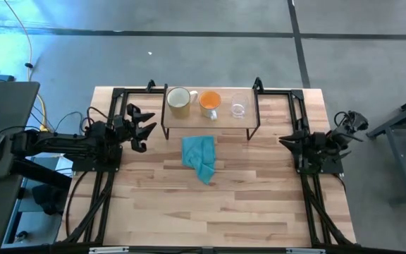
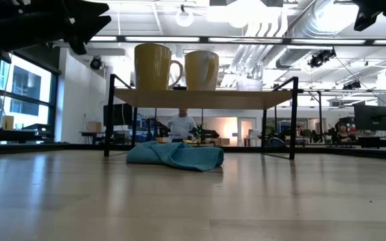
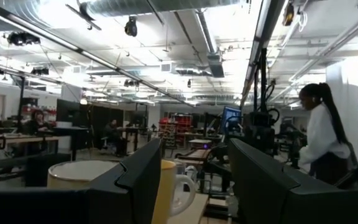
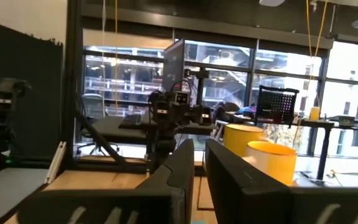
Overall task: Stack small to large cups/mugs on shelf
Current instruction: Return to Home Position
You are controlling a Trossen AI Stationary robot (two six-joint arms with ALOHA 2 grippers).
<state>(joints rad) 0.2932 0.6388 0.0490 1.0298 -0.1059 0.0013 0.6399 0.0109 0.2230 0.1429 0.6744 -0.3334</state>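
The low light-wood shelf on thin black legs (image 1: 206, 127) is standing at the back edge of the big wooden table (image 1: 224, 204). Three cups are sitting on it in a row, and they are not touching each other. The small clear glass cup (image 1: 239, 107) is sitting nearest the shelf's right end. The orange mug with the pale handle (image 1: 210, 101) is sitting in the middle. The bigger cream mug (image 1: 178, 101) is sitting nearest the left end, close to that edge.

The left gripper (image 1: 146, 128) is hanging just beside the shelf's left end, about level with the mugs, and it is pointing at the cream mug. Its fingers are partly open and are holding nothing. The right gripper (image 1: 285, 140) is hanging over the table's right side, apart from the shelf's right legs. Its fingers are pressed close with only a thin slit between them, and nothing is in them.

A crumpled teal cloth (image 1: 199, 159) is lying just in front of the shelf. Wide wood boards are stretching from the cloth to the table's front edge.
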